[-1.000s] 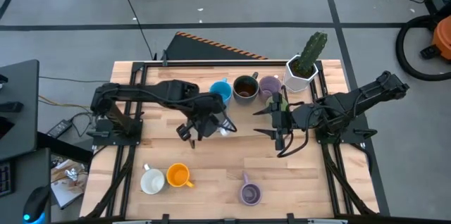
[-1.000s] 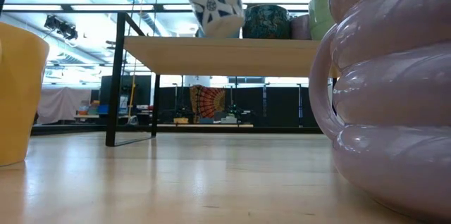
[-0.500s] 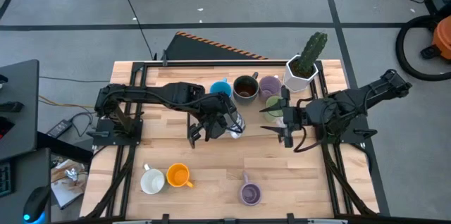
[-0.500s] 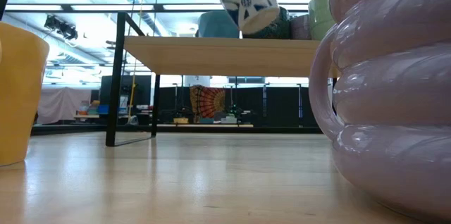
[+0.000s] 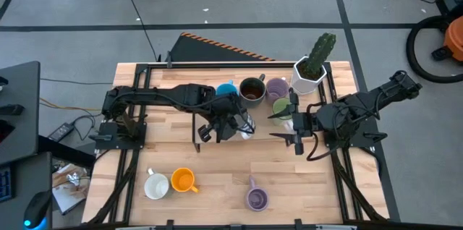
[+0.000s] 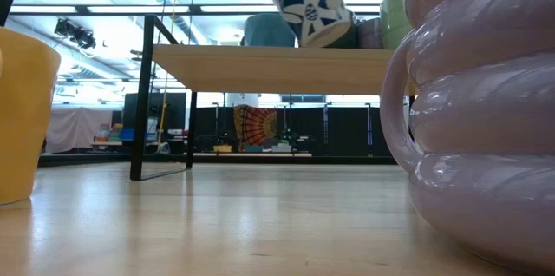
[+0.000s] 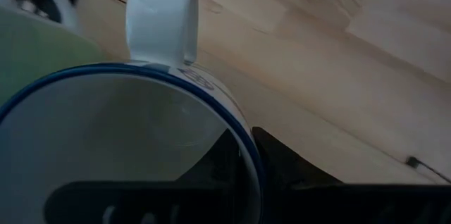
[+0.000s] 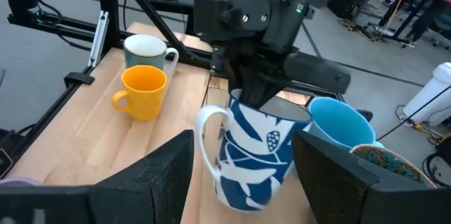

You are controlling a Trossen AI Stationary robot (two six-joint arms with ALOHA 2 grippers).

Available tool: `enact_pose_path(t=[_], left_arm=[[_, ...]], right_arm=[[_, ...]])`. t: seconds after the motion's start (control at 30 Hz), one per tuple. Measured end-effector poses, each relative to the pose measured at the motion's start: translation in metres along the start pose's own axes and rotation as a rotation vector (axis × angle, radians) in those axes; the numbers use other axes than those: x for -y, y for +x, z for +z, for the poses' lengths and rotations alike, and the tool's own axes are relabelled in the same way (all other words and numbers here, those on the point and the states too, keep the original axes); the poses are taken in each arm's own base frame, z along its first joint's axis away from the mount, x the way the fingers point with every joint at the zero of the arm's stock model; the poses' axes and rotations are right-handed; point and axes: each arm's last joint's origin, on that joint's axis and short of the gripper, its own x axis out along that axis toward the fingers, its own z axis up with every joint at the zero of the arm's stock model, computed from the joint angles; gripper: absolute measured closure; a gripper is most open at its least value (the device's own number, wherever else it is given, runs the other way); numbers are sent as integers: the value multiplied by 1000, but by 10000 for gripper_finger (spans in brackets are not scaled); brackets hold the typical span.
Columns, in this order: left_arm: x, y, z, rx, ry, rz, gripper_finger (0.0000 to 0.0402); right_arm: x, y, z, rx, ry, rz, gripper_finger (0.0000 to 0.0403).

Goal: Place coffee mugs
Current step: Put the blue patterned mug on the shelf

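A white mug with a blue pattern (image 8: 250,157) hangs tilted in the air over mid-table, and my left gripper (image 8: 266,103) is shut on its rim. Its white handle (image 7: 162,16) sticks out to one side. My right gripper (image 5: 293,125) stands open just to the mug's right, fingers level and pointing at it, touching nothing. On a raised wooden shelf (image 6: 260,55) at the back stand a blue mug (image 5: 226,92), a dark brown mug (image 5: 252,90), a purple mug (image 5: 277,87) and a green mug (image 5: 282,107). My left gripper holds the patterned mug by its blue-edged rim (image 7: 243,139), on the wall beside the handle. One finger is inside the mug and one finger (image 7: 278,157) outside the wall. The fingers come down from above at a slant. The mug hangs tilted below them, clear of table and shelf.
A white hexagonal cactus pot (image 5: 309,74) stands at the back right. Near the front edge sit a white mug (image 5: 155,185), an orange mug (image 5: 183,181) and a purple mug (image 5: 257,199). Bare wood lies between these and the shelf.
My left gripper has carried the patterned mug toward the table's right, closer to my right gripper, and the mug has tipped further over while staying in the air. My right gripper has drawn back a little toward the right edge, still open.
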Motion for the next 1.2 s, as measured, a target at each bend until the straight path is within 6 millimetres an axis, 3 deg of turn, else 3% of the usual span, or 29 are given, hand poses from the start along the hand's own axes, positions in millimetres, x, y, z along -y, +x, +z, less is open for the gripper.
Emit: enact_pose_path(t=[0.5,1.0,1.2], left_arm=[[8,3,-4,-58,-70,-88,368],[6,3,-4,-60,-77,-55,335],[4,3,-3,-48,-99,-37,297]], right_arm=[[0,0,0,-1,6,0,158],[0,0,0,-2,11,1,158],[0,0,0,-3,25,1,158]])
